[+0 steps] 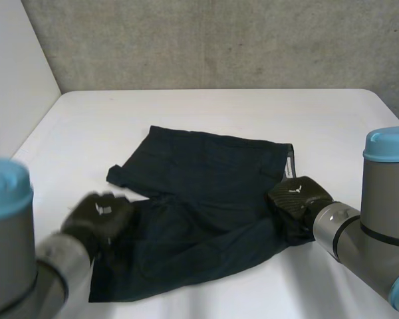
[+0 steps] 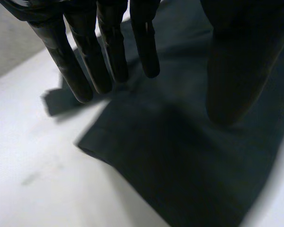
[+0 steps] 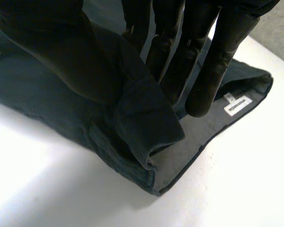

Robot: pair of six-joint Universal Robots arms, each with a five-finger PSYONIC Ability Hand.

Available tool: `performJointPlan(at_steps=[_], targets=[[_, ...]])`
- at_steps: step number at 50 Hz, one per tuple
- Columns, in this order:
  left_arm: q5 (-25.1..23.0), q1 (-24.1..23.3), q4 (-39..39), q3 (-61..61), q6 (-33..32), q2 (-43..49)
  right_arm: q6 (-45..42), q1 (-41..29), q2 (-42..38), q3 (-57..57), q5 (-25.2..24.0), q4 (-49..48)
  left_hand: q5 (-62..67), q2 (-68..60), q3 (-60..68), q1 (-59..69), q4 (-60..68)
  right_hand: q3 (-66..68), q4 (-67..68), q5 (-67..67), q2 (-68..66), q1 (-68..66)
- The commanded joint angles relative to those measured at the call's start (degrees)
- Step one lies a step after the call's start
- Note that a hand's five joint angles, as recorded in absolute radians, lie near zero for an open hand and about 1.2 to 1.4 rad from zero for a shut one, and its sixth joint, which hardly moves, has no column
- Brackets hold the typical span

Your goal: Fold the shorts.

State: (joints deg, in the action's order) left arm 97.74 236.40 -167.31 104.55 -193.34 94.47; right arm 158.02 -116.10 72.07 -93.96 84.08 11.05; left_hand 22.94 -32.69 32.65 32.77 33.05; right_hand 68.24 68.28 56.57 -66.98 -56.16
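Dark navy shorts (image 1: 206, 179) lie half folded in the middle of the white table (image 1: 219, 109). One leg reaches toward the near left, and the waistband is at the right. My left hand (image 1: 100, 214) hovers over that near leg's outer edge. In the left wrist view its fingers (image 2: 85, 61) are straight and spread from the thumb, above the cloth (image 2: 180, 156) and holding nothing. My right hand (image 1: 299, 195) is at the waistband's near corner. There its thumb (image 3: 61, 52) and fingers pinch a raised fold of the shorts (image 3: 132, 142), beside a white label (image 3: 236, 105).
Bare white tabletop surrounds the shorts on every side. A grey wall (image 1: 219, 40) runs behind the table's far edge and a pale wall (image 1: 13, 73) stands at the left. Both grey forearms reach in from the near corners.
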Motion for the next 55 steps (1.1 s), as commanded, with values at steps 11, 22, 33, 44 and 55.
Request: performJointPlan(at_steps=[11,22,33,44,55], targets=[[3.1,-2.8,-10.1,7.6,-0.9,6.1,1.4,0.2,0.0,-0.3,-0.1,-1.4,4.0,-4.3,4.3,4.2,3.9,11.8,11.7,13.4,-13.0,-23.8],[4.8,-4.5,-11.0,8.3,-1.2,6.9,1.5,1.5,0.4,-0.4,0.6,-2.3,7.0,-7.3,7.3,7.2,6.9,11.8,11.7,13.4,-13.0,-23.8],[7.6,-6.0,-14.3,7.0,-5.5,7.3,1.8,1.7,0.4,0.2,0.6,-2.4,47.1,-47.3,47.4,47.2,47.0,11.8,11.7,13.4,-13.0,-23.8],[6.9,-2.7,-14.8,-7.2,-17.3,8.4,-4.7,0.9,-0.8,6.8,0.9,-2.5,47.1,-47.3,47.4,47.2,47.0,11.8,11.7,13.4,-13.0,-23.8],[6.4,2.2,-14.9,-42.3,-26.4,31.7,-11.4,1.0,-14.5,27.1,9.3,-9.3,47.1,-47.3,47.4,47.2,47.0,11.8,11.7,13.4,-13.0,-23.8]])
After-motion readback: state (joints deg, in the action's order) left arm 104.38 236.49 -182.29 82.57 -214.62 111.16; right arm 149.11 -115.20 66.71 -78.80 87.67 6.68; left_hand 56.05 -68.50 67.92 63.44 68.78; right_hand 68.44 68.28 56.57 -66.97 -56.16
